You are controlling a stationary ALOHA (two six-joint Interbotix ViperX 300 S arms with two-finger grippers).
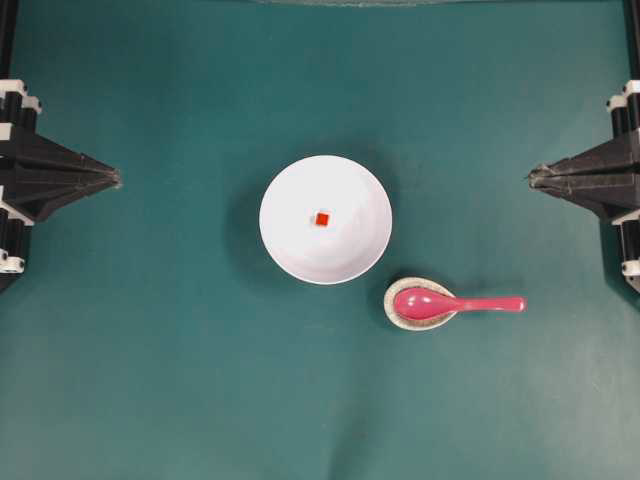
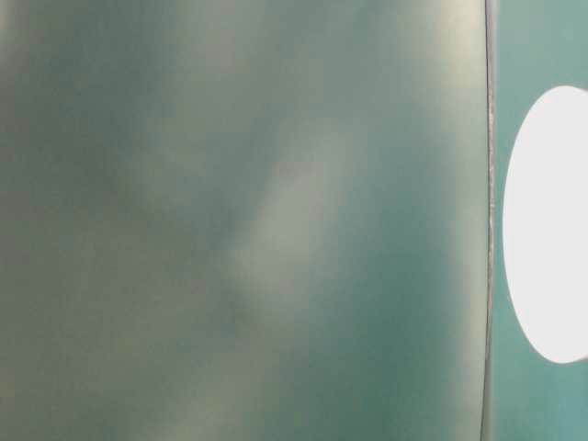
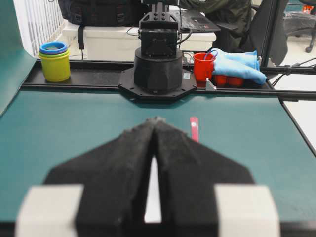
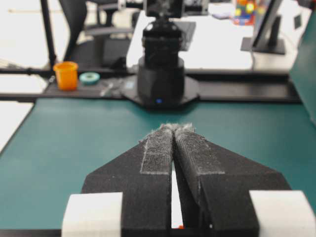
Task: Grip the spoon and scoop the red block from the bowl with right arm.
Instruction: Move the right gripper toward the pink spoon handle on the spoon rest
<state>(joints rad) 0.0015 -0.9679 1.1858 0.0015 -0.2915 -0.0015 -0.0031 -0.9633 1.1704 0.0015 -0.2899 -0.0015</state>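
**Both arms parked, spoon not yet gripped**

Spoon lies with its scoop in the speckled rest on the desk, just off the lower-right rim of the bowl. Handle sticks out toward the right side of the overhead view, long axis roughly level across the frame, free end pointing at the right arm's side.

Right gripper sits at the right edge, tip aimed inward at the bowl; spoon is below and inward of that tip in the overhead view, well apart. Left gripper is at the far left edge with the bowl in between, so the right arm is clearly nearer.

Jaws: both pairs closed tip to tip, holding nothing, touching nothing; both wrist views show pads pressed together at the front.

Red block sits near the bowl's centre, loose.

My read: jaws must open first, then drop across the handle, crosswise to its axis
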